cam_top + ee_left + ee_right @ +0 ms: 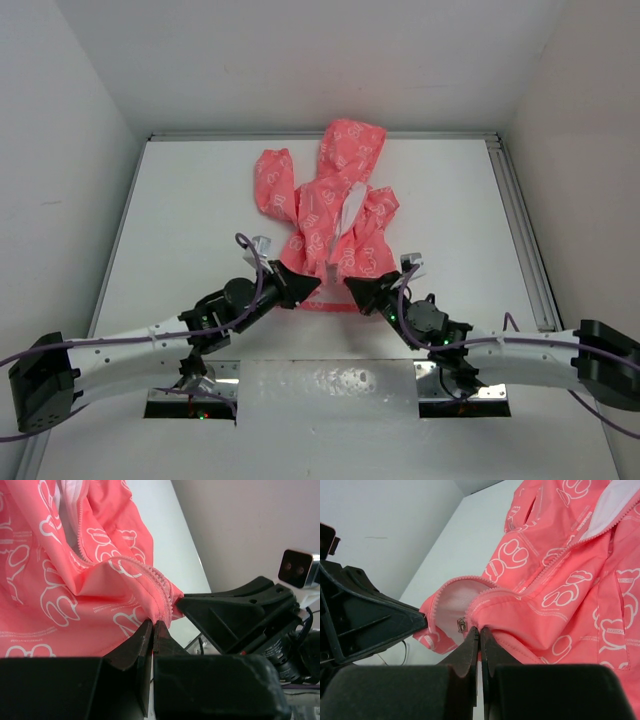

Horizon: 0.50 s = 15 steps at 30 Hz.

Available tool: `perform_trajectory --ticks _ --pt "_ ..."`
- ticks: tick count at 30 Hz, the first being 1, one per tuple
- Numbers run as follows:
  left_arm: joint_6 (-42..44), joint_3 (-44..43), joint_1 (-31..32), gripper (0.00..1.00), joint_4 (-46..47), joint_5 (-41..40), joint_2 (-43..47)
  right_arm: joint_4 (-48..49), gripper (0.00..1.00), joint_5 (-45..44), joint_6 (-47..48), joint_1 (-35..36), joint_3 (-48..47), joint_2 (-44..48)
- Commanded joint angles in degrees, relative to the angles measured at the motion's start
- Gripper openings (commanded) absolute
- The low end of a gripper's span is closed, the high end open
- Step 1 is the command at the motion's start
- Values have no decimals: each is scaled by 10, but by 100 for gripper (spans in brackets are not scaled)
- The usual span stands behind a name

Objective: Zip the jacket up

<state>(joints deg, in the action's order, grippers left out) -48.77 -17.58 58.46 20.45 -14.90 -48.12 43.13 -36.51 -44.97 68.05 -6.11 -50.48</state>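
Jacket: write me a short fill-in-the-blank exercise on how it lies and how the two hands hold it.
1. The jacket lies on the white table with its hood toward the ____ edge.
2. The left hand and the right hand are both ____ on its bottom hem.
3. Its zipper is ____, so white lining shows.
Missing words: far; shut; open.

A smooth white tabletop [190, 200] sits enclosed by plain matte white walls [60, 150] on three sides. Thin silver metal rails [520, 230] edge its right and far sides. The light is soft and even.
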Motion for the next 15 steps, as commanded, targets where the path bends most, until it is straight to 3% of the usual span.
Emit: perform_trajectory --ticks 1,15 --pt "-36 -19 -1 0 36 -34 7 94 0 -1 10 1 0 -20" --pt "-23 -10 -1 0 96 -46 -34 114 0 15 -6 2 12 -18"
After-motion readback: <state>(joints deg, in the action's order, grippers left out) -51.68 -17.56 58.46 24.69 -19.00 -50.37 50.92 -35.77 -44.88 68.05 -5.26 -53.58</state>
